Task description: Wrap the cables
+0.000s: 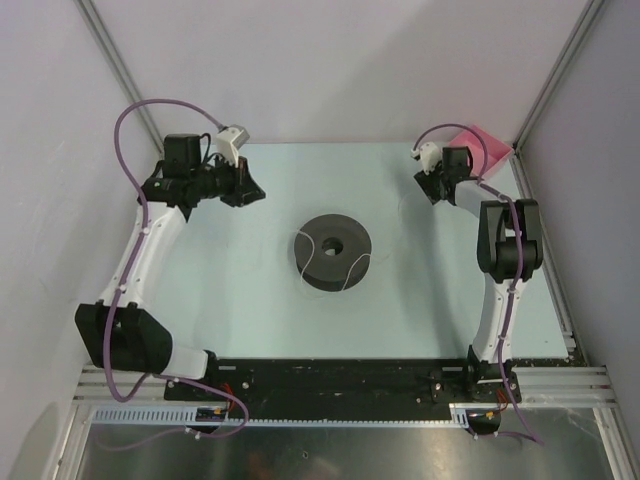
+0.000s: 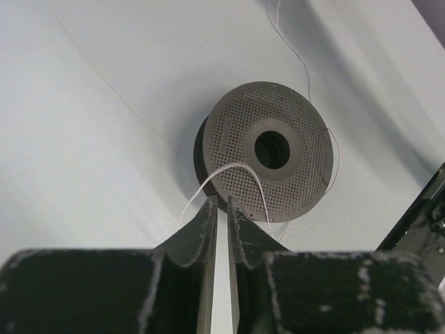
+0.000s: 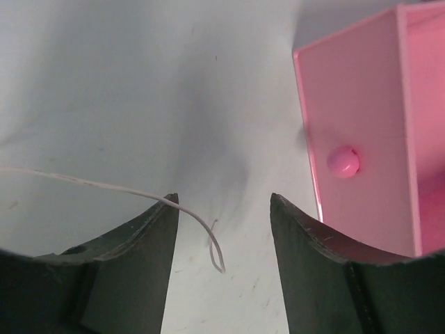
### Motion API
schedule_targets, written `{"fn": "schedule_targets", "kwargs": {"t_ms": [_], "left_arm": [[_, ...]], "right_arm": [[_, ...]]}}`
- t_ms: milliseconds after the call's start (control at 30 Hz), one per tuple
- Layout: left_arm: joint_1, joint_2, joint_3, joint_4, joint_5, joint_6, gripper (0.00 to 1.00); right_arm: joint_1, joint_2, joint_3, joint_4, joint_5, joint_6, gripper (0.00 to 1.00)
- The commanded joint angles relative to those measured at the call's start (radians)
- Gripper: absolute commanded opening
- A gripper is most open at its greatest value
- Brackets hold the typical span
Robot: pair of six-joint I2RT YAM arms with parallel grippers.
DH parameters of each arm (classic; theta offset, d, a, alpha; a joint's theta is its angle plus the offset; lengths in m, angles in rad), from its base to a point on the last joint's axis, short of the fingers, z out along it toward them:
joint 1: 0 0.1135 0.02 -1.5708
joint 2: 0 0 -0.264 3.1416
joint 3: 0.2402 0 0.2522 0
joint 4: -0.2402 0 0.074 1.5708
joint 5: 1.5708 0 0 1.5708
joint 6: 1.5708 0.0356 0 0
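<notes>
A pale mint tabletop (image 1: pixel 250 320) fills the middle of the overhead view, evenly lit, with only soft shadows. Plain whitish walls (image 1: pixel 330 70) close it in at 9, 12 and 3 o'clock, met by aluminium posts (image 1: pixel 113 60) at 11 and 1 o'clock. A pink box (image 1: pixel 488 148) sits in the 1 o'clock corner. A black rail (image 1: pixel 340 375) and aluminium framing (image 1: pixel 560 385) run along 6 o'clock

left claw (image 2: pixel 221 202): slit ajar | wire (image 2: pixel 236 165) (hair-fine) arcs across spool (image 2: pixel 240 132)

Hair-fine whitish cable (image 2: pixel 240 165) trails loosely across dark spool (image 2: pixel 233 136).
</notes>
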Motion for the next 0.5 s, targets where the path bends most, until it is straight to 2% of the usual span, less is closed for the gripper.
{"fn": "schedule_targets", "kwargs": {"t_ms": [0,67,133,267,333,367,467], "left_arm": [[0.056,0.039,0.071,0.009,0.057,-0.068,0.14],[0.081,0.064,0.091,0.009,0.064,-0.095,0.06],[0.114,0.096,0.113,0.011,0.067,-0.125,0.01],[0.182,0.156,0.166,0.011,0.077,-0.180,0.00],[0.198,0.179,0.174,0.010,0.061,-0.178,0.01],[0.201,0.184,0.162,0.010,0.056,-0.166,0.08],[0.204,0.168,0.079,0.010,0.051,-0.133,0.42]], "right_arm": [[-0.016,0.018,0.040,-0.055,0.004,-0.041,0.57],[-0.028,0.013,0.032,-0.084,-0.012,-0.049,0.49],[-0.044,0.001,0.022,-0.118,-0.032,-0.052,0.35],[-0.090,-0.059,-0.028,-0.165,-0.071,-0.060,0.08],[-0.109,-0.090,-0.047,-0.190,-0.093,-0.055,0.02],[-0.117,-0.104,-0.052,-0.202,-0.106,-0.048,0.01],[-0.126,-0.141,-0.067,-0.229,-0.132,-0.033,0.00]]}}
